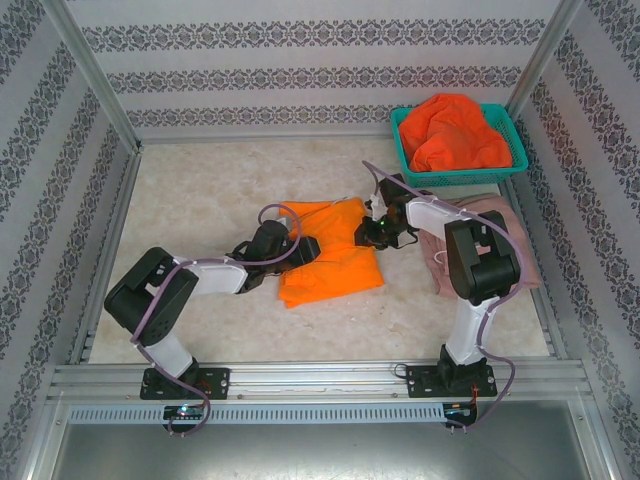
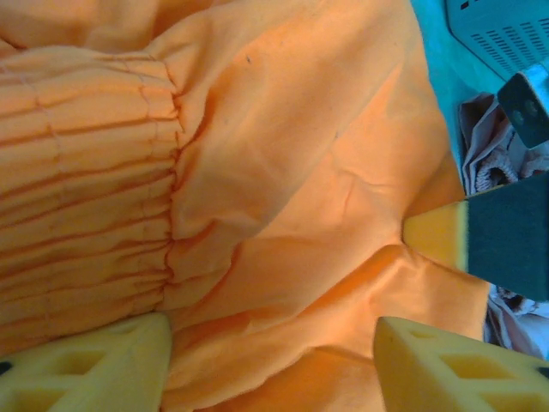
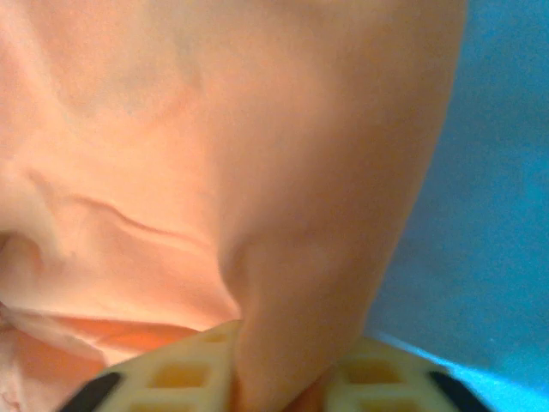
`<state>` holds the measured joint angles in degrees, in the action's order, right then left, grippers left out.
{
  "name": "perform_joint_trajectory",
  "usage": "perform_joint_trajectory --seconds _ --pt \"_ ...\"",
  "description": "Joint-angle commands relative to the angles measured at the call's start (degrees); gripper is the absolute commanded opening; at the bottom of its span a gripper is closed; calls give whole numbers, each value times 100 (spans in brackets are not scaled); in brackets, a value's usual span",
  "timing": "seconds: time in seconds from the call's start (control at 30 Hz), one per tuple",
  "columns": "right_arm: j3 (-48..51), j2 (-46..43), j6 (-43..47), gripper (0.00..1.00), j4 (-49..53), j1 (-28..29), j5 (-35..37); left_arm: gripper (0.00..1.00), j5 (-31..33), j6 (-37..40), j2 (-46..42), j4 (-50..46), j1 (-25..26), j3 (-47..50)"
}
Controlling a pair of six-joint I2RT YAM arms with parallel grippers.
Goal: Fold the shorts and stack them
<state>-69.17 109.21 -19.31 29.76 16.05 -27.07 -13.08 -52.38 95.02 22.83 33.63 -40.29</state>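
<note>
Now my right gripper [image 3: 279, 378] is clamped on the right edge of the orange shorts [image 1: 335, 268], midway between the table's [image 1: 200, 200] side edges; my left gripper [image 2: 274, 365] hangs open above their left part.

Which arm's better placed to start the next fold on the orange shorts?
Right, likely. The right claw is closed on an edge of the orange shorts; the left claw hovers open over the cloth, gripping nothing.
</note>
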Motion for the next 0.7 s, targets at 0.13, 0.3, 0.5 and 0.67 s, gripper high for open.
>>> perform_joint_trajectory --seconds 0.13,0.3,0.5,0.67 --pt "-136 -459 324 0 608 204 1737 89 167 91 -1152 -724 -174 201" --pt "-288 -960 659 0 1395 396 2867 100 279 252 -1932 -1032 -276 273" --pt "-731 -1347 1120 0 2587 409 3972 100 212 186 -2273 -837 -363 556" --pt "-1227 -1547 1460 0 3267 238 4381 100 73 19 -2205 -536 -389 690"
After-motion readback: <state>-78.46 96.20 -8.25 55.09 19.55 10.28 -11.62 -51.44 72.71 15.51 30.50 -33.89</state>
